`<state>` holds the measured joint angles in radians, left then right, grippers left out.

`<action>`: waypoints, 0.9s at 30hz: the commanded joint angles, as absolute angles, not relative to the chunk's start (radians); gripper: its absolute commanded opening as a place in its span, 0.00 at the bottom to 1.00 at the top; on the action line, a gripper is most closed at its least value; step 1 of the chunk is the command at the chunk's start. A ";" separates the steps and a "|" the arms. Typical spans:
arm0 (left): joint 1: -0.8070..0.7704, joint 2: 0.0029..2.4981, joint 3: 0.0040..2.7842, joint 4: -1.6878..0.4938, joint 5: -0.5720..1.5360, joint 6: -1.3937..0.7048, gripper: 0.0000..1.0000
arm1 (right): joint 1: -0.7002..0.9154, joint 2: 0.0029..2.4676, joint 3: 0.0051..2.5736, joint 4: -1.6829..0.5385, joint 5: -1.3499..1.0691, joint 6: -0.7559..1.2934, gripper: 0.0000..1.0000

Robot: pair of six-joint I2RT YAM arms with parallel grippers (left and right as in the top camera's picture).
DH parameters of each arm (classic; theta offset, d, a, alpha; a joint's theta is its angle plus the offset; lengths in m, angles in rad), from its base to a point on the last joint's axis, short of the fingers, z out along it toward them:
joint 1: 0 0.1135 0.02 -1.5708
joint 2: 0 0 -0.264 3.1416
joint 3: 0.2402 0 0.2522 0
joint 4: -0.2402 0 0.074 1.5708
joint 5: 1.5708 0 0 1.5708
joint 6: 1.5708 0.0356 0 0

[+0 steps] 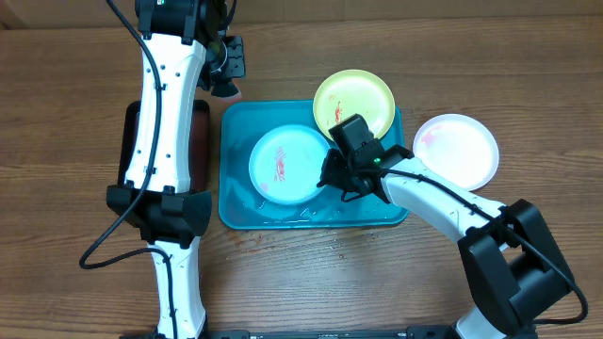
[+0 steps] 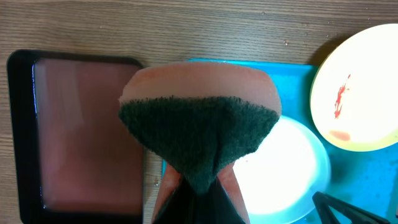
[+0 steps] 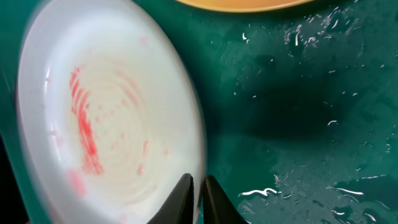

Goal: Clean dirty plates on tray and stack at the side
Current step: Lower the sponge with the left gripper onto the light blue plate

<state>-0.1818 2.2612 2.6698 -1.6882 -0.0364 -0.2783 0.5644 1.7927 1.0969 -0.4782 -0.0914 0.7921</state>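
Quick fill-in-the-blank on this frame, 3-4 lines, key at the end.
1. The left gripper holds a ___.
2. The right gripper grips the mint plate inside the ___.
3. The white plate lies wholly on the ___.
4. The mint plate's smears are ___.
Missing: sponge; tray; table; red.

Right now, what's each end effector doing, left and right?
Left end effector: closed on the sponge.
Right end effector: closed on the rim of the pale mint plate.
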 commanded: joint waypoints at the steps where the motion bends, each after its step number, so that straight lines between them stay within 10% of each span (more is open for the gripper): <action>1: -0.184 2.269 2.663 -1.690 -0.025 -0.263 0.04 | 0.567 1.794 1.121 -0.461 -0.060 0.780 0.10; 18: -0.186 2.269 2.552 -1.677 0.008 -0.270 0.04 | 0.566 1.881 1.121 -0.325 -0.053 0.724 0.20; 27: -0.220 2.265 2.496 -1.690 0.024 -0.227 0.04 | 0.565 1.927 1.121 -0.311 -0.100 0.725 0.04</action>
<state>-0.1947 2.2612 2.5088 -1.6875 0.0048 -0.2584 0.5636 1.8904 1.1023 -0.3126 -0.0742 0.7288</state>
